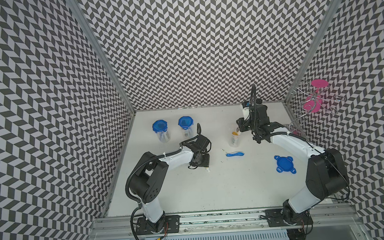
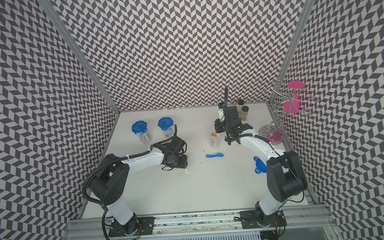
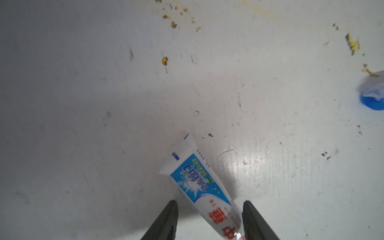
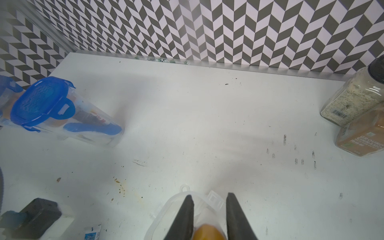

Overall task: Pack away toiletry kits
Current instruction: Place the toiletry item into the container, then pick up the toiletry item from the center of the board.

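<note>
Toothpaste tube (image 3: 199, 182), white with blue print, lies between parted jaws of the left gripper (image 3: 209, 203).

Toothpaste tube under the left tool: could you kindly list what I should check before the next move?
1. The toothpaste tube lies between the fingers of the left tool: ok.
2. The left tool is clamped on it: not ok; a gap shows on one side.
3. The open cup is upright and lidless: ok.
4. The gold-capped tube stands in the open cup, between the fingers of the right tool; released: cannot tell.
5. The blue toothbrush is packed: not ok; it lies on the table.
6. The loose blue lid lies flat with nothing on it: ok.
</note>
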Controlling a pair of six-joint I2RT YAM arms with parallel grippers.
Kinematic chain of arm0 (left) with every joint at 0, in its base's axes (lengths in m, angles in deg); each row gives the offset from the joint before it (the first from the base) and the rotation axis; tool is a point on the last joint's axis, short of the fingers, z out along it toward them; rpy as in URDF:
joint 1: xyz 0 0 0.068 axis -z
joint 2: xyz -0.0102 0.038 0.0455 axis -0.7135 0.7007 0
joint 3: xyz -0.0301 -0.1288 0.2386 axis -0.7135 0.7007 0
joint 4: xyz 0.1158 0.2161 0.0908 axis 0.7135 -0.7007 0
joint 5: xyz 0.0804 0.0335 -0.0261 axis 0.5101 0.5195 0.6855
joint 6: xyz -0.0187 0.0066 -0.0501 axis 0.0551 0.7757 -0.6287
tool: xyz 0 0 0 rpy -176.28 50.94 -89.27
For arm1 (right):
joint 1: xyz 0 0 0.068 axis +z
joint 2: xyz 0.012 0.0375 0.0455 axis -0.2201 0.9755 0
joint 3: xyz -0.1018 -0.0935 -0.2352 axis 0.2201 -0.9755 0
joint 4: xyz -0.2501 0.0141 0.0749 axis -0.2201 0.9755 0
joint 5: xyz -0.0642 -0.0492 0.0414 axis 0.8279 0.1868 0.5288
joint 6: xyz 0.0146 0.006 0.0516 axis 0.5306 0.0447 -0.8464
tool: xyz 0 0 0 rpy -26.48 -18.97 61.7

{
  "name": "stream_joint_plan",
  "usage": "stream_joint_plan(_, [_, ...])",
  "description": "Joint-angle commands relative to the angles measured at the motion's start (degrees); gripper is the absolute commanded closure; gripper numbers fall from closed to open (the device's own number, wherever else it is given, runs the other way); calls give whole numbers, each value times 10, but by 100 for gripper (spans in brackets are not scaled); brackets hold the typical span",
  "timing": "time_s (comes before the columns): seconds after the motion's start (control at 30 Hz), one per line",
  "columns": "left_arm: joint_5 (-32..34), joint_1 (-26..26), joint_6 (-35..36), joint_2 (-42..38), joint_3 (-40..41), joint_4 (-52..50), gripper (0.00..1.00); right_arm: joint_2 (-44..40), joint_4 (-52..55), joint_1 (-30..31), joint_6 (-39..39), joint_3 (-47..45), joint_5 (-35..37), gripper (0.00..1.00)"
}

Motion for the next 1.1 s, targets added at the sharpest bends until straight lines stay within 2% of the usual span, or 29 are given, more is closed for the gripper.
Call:
stream_joint_plan(0.0, [14,15,-12,1,10,-18,48,-3,-23,4,1,-3,-1,70])
stream_joint_plan(0.17, [13,25,-15,-7,36,-20,52,-9,-17,4,0,-1,-6,63])
stream_joint_plan(0.27, [14,28,-16,-8,51,-18,58,-16,-12,4,-3,1,-8,60])
stream_joint_plan(0.53, [25,27,-14,2,63,-16,88,-64,51,4,-17,16,-30,51])
stream_joint_plan(0.67, [20,27,-7,-9,62,-6,99,-106,92,-1,-40,-10,-44,47])
stream_joint_plan(0.77, [7,26,15,-42,54,7,100,-143,92,-6,-55,-50,-119,39])
stream_joint_plan(0.9, [-8,25,49,-123,37,39,100,-168,84,-12,-63,-99,-266,35])
stream_joint_plan(0.97, [-29,26,79,-162,35,68,100,-163,83,-12,-34,-121,-360,34])
stream_joint_plan(1.07, [-66,33,114,-214,45,122,100,-140,98,-12,-2,-141,-442,32])
